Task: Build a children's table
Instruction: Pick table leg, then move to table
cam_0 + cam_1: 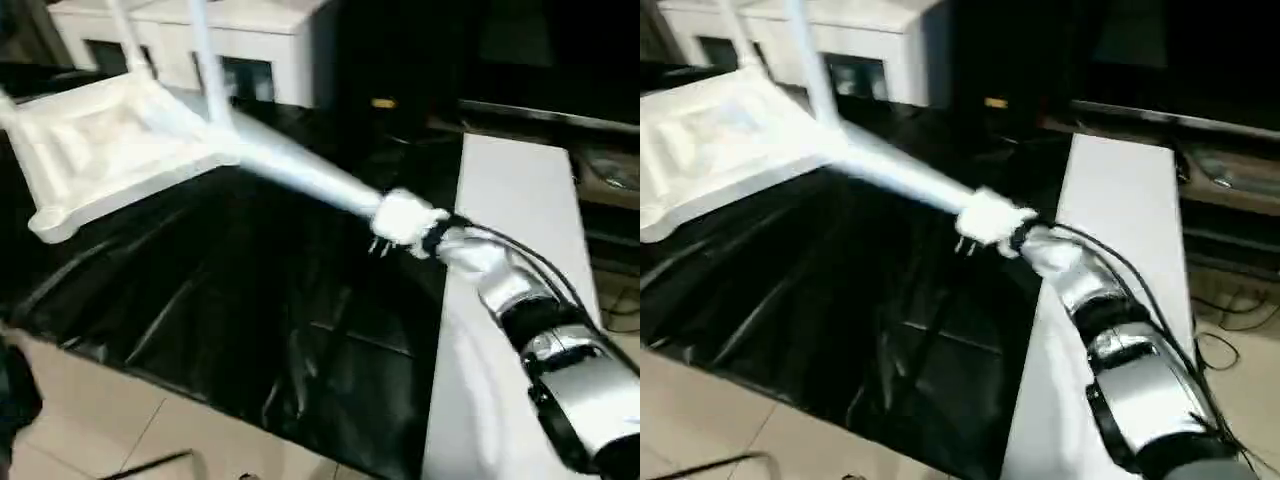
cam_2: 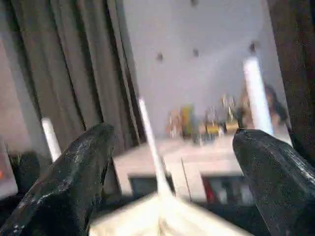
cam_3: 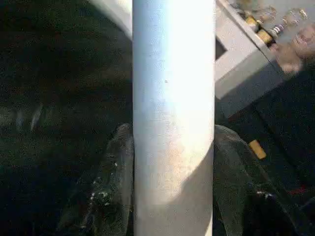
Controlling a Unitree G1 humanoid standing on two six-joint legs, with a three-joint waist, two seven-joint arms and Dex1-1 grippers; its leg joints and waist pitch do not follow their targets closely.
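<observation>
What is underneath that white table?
Under the upside-down table lies black plastic sheeting over a surface, with pale floor tiles beyond. What the sheeting covers cannot be seen.

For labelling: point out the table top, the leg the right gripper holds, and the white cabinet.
table top (image 1: pixel 100 140), left eye view, on its ribbed underside.
leg (image 1: pixel 300 172), left eye view, mid-shaft between top and right gripper (image 3: pixel 173 162).
white cabinet (image 1: pixel 262 40), left eye view, on its front upper edge.
</observation>
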